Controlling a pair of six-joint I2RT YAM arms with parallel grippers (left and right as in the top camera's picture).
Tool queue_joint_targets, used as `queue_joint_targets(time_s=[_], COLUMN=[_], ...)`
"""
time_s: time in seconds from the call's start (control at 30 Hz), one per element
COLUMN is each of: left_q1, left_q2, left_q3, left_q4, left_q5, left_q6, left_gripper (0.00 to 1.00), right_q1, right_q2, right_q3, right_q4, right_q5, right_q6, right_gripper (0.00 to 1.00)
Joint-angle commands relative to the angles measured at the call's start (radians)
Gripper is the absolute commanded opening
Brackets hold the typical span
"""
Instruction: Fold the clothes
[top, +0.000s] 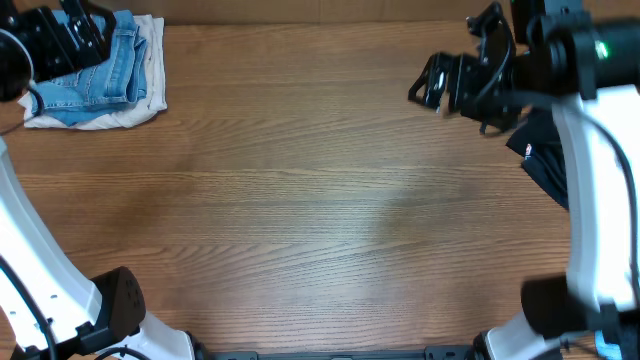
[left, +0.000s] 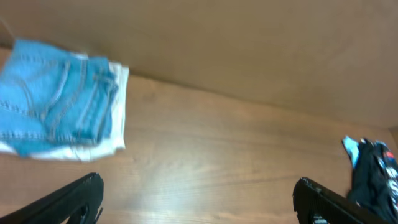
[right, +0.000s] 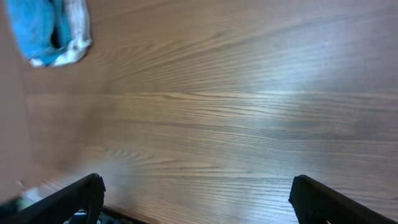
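A: Pincer state needed, both arms.

B: Left gripper (left: 198, 182) is seen spread wide in its wrist view. The fingers (left: 74, 198) are placed at opposite sides of the lower frame. Nothing is held between them; only bare table (left: 211, 149) is seen in the gap.

A: And right?

B: Same picture. Right gripper (right: 197, 182) is opened wide and nothing is gripped; wood grain is shown between the tips. From overhead it is held above the table's far right part, jaws pointed toward the left side.

A: Where are the clothes located?

B: The jeans (top: 95, 65) are found folded at the far left corner, stacked on a pale garment (top: 140, 108) whose edge is exposed along the right and near sides. Stitched seams are visible on the top denim layer in the left wrist view. From overhead, the left arm is positioned over the stack's left part. The denim is not touched.

A: Anything else on the table?

B: A black tee (top: 545, 160) is bunched at the right edge, partly hidden by the right arm. A pale-blue piece (left: 350, 147) is seen touching it in the left wrist view; what kind of garment it is cannot be told. A small white mark is shown on the black fabric from overhead.

A: Spacing?

B: The stack and the black tee are set well apart, with open wood between. A brown back wall (left: 249, 50) is seen behind the stack.
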Motion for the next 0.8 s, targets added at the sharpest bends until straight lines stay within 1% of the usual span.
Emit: queue_joint_targets(time_s=[0.0, 0.07, 0.17, 0.37, 0.53, 0.7, 0.77], left_q1=[0.004, 0.004, 0.004, 0.004, 0.004, 0.004, 0.004], left_q2=[-0.019, -0.016, -0.011, -0.009, -0.008, -0.008, -0.008], left_q3=[0.004, 0.004, 0.004, 0.003, 0.003, 0.003, 0.003], left_q4=[-0.053, -0.088, -0.115, -0.113, -0.114, -0.114, -0.114], left_q5=[0.027, 0.026, 0.026, 0.026, 0.027, 0.023, 0.023], left_q6=[0.003, 0.003, 0.003, 0.003, -0.004, -0.004, -0.004], left_gripper=[1.0, 1.0, 1.0, 1.0, 1.0, 1.0, 1.0], right_q1=[0.097, 0.152, 0.206, 0.211, 0.211, 0.211, 0.211], right_q2=[-0.155, -0.24, -0.359, -0.498, -0.516, -0.497, -0.485], right_q3=[-0.042, -0.106, -0.206, -0.316, -0.32, -0.32, -0.32], right_q4=[0.0, 0.0, 0.0, 0.002, 0.014, 0.02, 0.047], right_q5=[0.181, 0.246, 0.264, 0.301, 0.372, 0.371, 0.365], right_q6=[0.087, 0.136, 0.159, 0.159, 0.158, 0.158, 0.158], right_gripper=[1.0, 1.0, 1.0, 1.0, 1.0, 1.0, 1.0])
